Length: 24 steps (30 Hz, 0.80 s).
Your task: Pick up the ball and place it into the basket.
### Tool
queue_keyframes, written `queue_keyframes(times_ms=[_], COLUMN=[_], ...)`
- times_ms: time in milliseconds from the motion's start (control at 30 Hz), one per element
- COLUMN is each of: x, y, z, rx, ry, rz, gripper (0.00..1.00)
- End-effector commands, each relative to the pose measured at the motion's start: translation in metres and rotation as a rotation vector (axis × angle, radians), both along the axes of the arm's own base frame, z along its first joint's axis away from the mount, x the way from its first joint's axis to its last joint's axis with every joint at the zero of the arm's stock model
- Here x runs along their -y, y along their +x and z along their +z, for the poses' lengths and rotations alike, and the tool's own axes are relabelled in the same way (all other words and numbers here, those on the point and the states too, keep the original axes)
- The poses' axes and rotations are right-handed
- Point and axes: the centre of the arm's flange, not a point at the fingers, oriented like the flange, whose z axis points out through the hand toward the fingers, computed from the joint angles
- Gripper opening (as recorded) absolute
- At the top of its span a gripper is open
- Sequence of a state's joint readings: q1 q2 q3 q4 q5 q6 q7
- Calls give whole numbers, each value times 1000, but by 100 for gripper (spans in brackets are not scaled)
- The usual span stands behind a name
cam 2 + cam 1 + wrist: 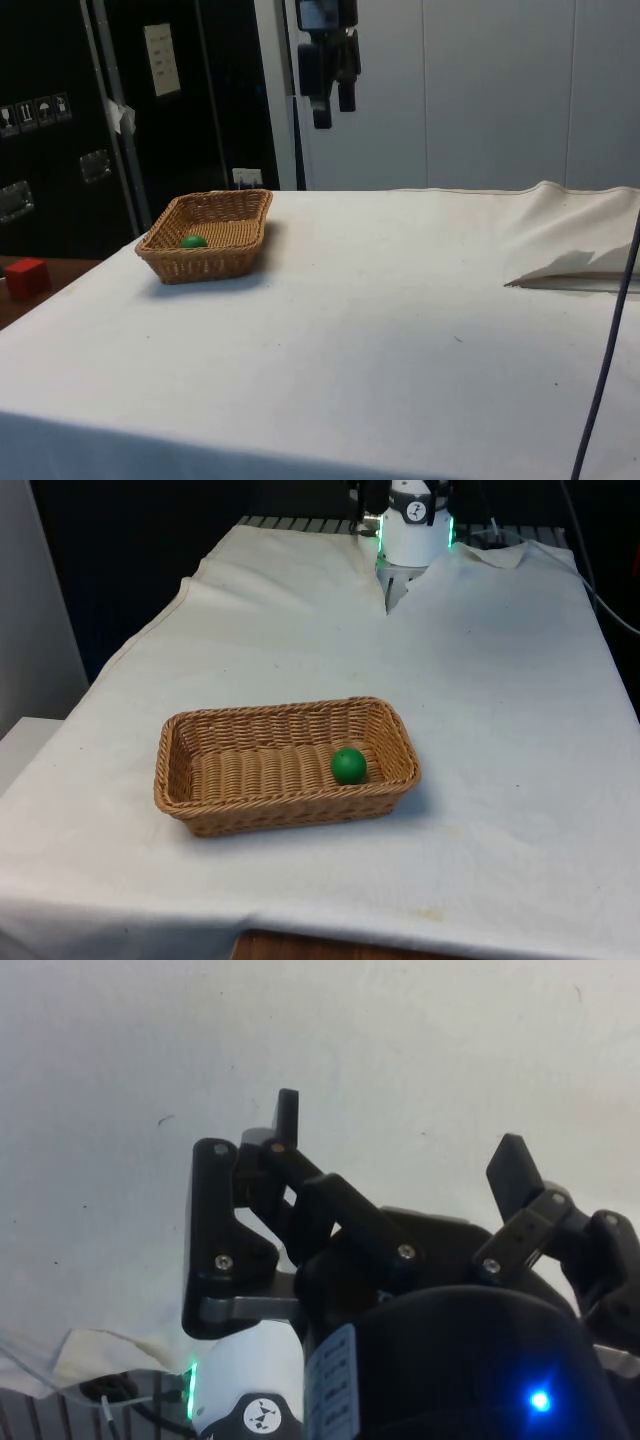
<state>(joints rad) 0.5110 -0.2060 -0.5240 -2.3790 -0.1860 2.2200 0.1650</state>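
The ball point(348, 765) lies inside the basket point(200, 815), against its wall toward the front view's right. The gripper point(333, 112) hangs high above bare cloth point(500, 680), jaws spread wide, empty.

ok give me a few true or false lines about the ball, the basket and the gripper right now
1. The green ball lies inside the wicker basket. True.
2. The ball sits at the end of the basket towards the front view's left. False: it sits near the end towards the front view's right.
3. The gripper is shut on the ball. False: it hangs high above the table with its fingers apart and nothing between them.
4. The basket stands on the white cloth. True.
5. In the side view a red block lies in the basket. False: it sits off the table, beyond the cloth's edge.
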Motion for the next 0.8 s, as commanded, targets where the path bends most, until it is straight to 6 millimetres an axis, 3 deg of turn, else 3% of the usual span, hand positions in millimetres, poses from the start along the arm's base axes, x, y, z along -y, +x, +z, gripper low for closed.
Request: queue_keyframes(times_ms=[0, 767], x=[0, 0], y=[-2, -2], z=[2, 1], rx=[2, -3], ry=[5, 18], rz=[5, 99], gripper=[100, 100])
